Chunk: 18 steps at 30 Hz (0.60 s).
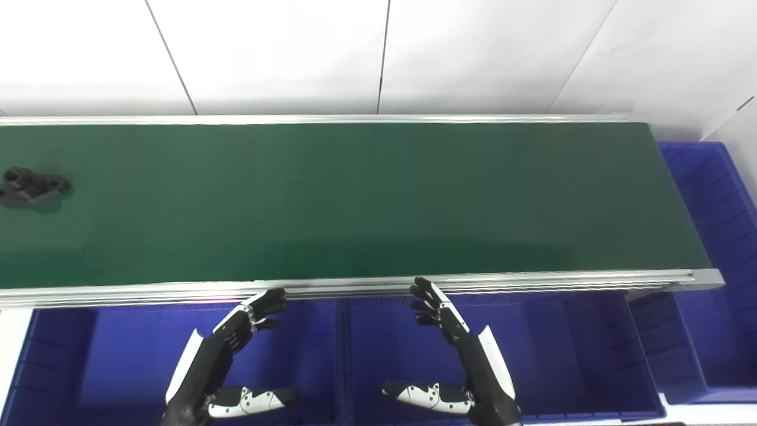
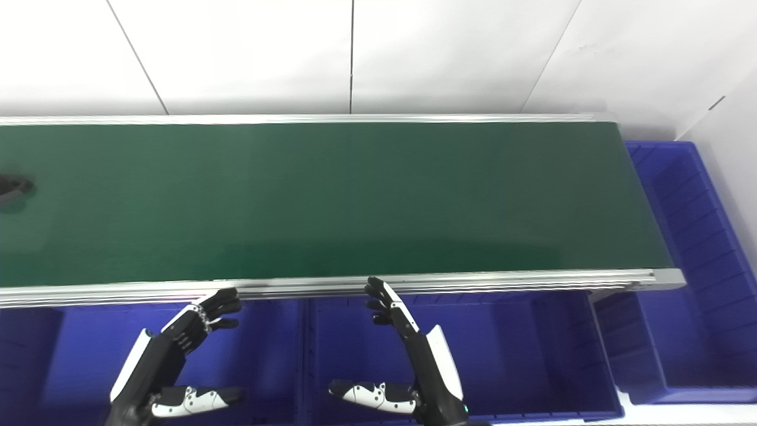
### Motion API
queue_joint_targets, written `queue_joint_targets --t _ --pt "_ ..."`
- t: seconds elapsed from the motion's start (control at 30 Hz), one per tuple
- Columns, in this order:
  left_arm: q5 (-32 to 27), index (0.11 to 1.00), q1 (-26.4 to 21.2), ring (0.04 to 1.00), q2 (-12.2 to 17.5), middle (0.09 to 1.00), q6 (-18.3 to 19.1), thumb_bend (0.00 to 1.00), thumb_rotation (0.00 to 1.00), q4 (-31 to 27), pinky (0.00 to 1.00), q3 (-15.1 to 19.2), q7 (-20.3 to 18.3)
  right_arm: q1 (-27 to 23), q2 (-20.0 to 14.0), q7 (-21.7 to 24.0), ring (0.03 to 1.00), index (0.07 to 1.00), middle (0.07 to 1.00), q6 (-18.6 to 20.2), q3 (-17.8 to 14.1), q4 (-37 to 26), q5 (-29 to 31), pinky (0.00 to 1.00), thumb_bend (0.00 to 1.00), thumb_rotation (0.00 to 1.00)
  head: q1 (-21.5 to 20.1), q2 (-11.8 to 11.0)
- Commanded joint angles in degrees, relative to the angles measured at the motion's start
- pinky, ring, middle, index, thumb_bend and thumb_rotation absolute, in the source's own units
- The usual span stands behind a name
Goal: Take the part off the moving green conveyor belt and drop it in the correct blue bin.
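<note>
A small black part (image 1: 31,186) lies on the green conveyor belt (image 1: 355,201) at its far left; in the right eye view only its edge (image 2: 13,187) shows at the frame's left border. My left hand (image 1: 227,355) is open and empty, held over the left blue bin (image 1: 136,355) just below the belt's near rail. My right hand (image 1: 458,355) is open and empty over the middle blue bin (image 1: 556,355). Both hands are far to the right of the part.
The belt's aluminium near rail (image 1: 355,287) runs just above my fingertips. Another blue bin (image 1: 718,236) stands past the belt's right end. A white wall (image 1: 378,53) is behind the belt.
</note>
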Motion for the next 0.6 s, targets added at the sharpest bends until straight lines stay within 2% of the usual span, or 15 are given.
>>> queue_joint_targets --t 0.0,0.17,0.4,0.57 --pt "1.3 0.831 0.9 0.812 1.1 0.843 -1.9 0.74 0.28 -2.8 0.73 0.1 0.5 0.6 0.2 -0.1 0.833 0.9 0.87 -2.4 -0.1 -1.1 -0.9 0.77 0.77 0.28 -0.1 0.0" --pt "2.9 0.831 2.3 0.826 1.7 0.853 -1.9 0.75 0.27 -4.4 0.75 -0.3 1.5 1.1 -0.6 0.2 0.839 0.889 0.87 -2.0 -0.3 -1.8 -3.5 0.8 0.79 0.32 -0.3 0.1" --pt "4.8 0.832 3.1 0.823 2.6 0.859 -1.9 0.76 0.27 -4.6 0.75 -1.8 3.0 0.9 -2.0 1.4 0.832 0.864 0.871 -2.2 -0.2 -2.1 -3.0 0.74 0.81 0.29 0.7 0.1" --pt "5.8 0.833 2.2 0.82 2.9 0.858 -1.9 0.76 0.26 -3.9 0.74 -3.7 4.3 1.0 -2.6 2.2 0.828 0.847 0.86 -1.5 -0.3 -2.6 -3.8 0.75 0.82 0.28 1.0 -0.2"
